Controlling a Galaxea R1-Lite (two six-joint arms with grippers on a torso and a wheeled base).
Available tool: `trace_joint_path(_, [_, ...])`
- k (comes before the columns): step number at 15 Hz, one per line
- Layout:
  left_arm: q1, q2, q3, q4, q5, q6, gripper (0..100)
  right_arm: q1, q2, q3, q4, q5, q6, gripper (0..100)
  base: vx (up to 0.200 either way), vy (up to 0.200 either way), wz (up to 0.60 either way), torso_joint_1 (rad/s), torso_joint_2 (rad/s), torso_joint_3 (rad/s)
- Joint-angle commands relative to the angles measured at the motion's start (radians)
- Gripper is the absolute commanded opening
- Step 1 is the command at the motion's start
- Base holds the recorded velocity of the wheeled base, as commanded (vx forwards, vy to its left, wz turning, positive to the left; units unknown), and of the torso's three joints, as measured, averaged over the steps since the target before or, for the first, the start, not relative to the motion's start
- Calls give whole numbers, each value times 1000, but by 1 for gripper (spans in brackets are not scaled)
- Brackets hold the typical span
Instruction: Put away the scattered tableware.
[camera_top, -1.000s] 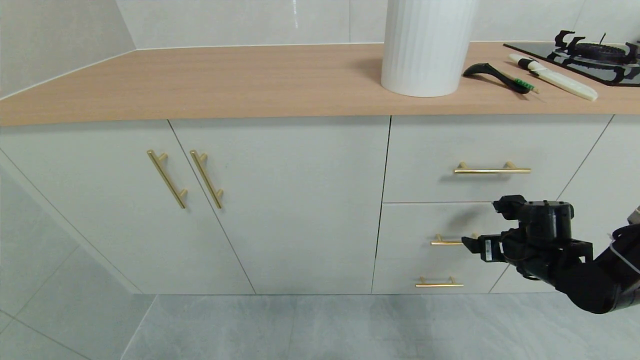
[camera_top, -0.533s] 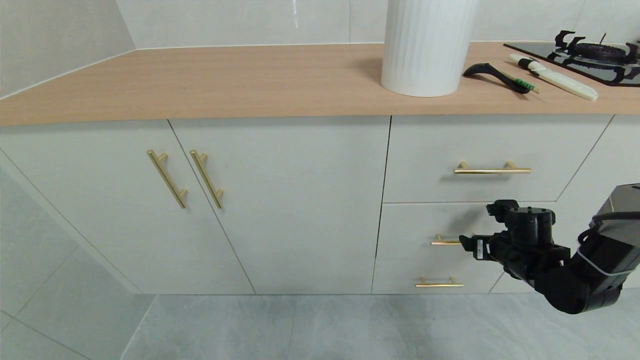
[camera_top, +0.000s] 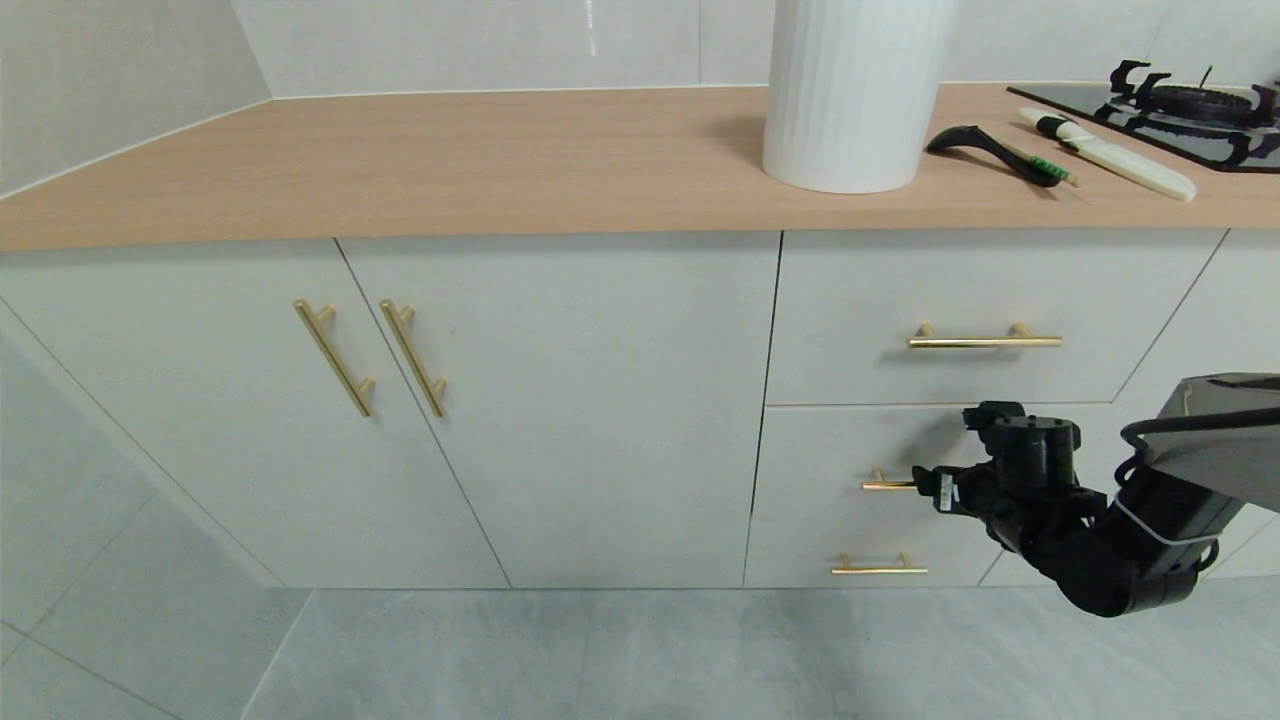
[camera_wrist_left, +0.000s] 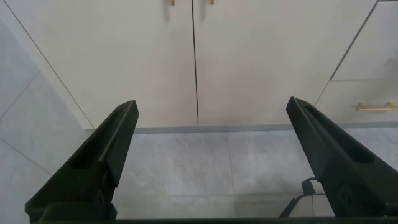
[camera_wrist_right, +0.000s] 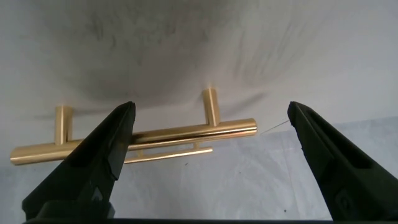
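On the wooden counter (camera_top: 450, 170) at the right lie a black spoon (camera_top: 985, 148), a thin green-tipped stick (camera_top: 1045, 166) and a white knife (camera_top: 1115, 160). My right gripper (camera_top: 935, 487) is low in front of the drawers, open, its tips at the gold handle (camera_top: 888, 485) of the middle drawer. In the right wrist view that handle (camera_wrist_right: 134, 138) runs across between the spread fingers of the right gripper (camera_wrist_right: 210, 118), with part of it hidden behind one finger. My left gripper (camera_wrist_left: 211, 155) is open and holds nothing, hanging above the floor before the cabinet doors.
A tall white ribbed container (camera_top: 850, 95) stands on the counter beside the utensils, and a gas hob (camera_top: 1190, 110) is at the far right. Below are two cabinet doors with gold handles (camera_top: 375, 355), a top drawer (camera_top: 985, 341) and a bottom drawer handle (camera_top: 878, 570). Grey tiled floor lies in front.
My right arm has pushed forward and slightly left, bringing the open gripper closer to the middle drawer's handle. Nothing on the counter has moved.
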Motion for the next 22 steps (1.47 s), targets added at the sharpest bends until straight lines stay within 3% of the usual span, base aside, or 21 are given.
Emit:
trace_joint_path(1, [1, 1, 0, 0, 0, 0, 100, 1, 18, -6, -9, -8, -1, 100, 0, 0, 0, 0, 0, 0])
trace_joint_path(11, [1, 1, 0, 0, 0, 0, 100, 1, -34, 33, 89, -10, -7, 100, 0, 0, 0, 0, 0, 0])
trace_joint_path(13, [1, 1, 0, 0, 0, 0, 100, 1, -161, 59, 217, 19, -9, 100, 0, 0, 0, 0, 0, 0])
trace_joint_path(14, [1, 1, -1, 0, 0, 0, 100, 7, -350, 57, 485, 99, -9, 100, 0, 0, 0, 0, 0, 0])
trace_joint_path(16, [1, 1, 0, 0, 0, 0, 100, 29, -576, 2, 818, 191, -7, 100, 0, 0, 0, 0, 0, 0])
trace_joint_path(18, [1, 1, 0, 0, 0, 0, 100, 58, -701, -15, 910, 199, -6, 100, 0, 0, 0, 0, 0, 0])
trace_joint_path(22, [1, 1, 0, 0, 0, 0, 100, 170, -830, -6, 933, 180, -3, 100, 0, 0, 0, 0, 0, 0])
